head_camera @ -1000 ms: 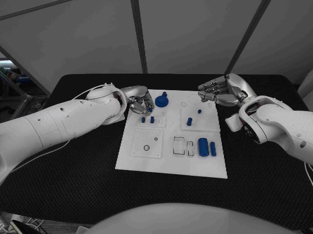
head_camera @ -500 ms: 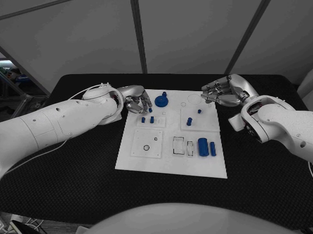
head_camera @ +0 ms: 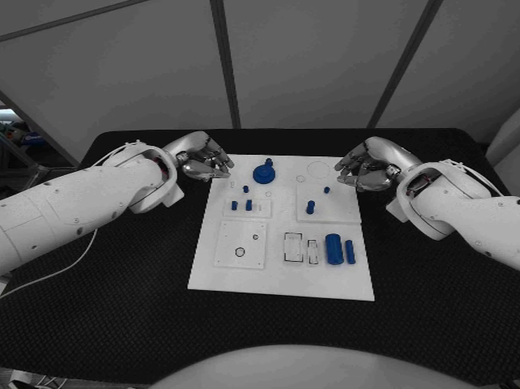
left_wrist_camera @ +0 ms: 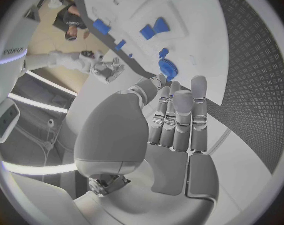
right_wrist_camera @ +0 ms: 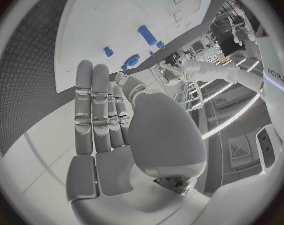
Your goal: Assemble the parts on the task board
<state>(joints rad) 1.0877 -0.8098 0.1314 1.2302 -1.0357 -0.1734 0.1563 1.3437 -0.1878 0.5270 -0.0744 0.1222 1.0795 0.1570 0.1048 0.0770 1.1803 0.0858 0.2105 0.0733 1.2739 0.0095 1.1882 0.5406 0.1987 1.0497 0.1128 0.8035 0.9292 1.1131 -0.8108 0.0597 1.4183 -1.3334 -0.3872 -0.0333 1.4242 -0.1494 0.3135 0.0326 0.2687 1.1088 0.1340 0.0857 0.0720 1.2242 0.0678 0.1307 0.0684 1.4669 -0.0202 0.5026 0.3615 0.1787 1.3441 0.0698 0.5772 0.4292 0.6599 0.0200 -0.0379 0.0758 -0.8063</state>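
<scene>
The white task board lies mid-table. A blue round knob part stands near its back edge, also seen in the left wrist view. Small blue pegs stand left of centre and a further peg right of it. Two larger blue cylinders lie beside dark-outlined slots. My left hand hovers off the board's back left corner, fingers straight and empty. My right hand hovers at the back right corner, also straight-fingered and holding nothing.
Black table surface surrounds the board on all sides. A round outline marks the board between the knob and my right hand. A small ring mark sits in the front left panel.
My left hand has drawn back leftward from beside the knob, off the board's edge. The right hand stays near the back right corner. The view itself has shifted a little.
</scene>
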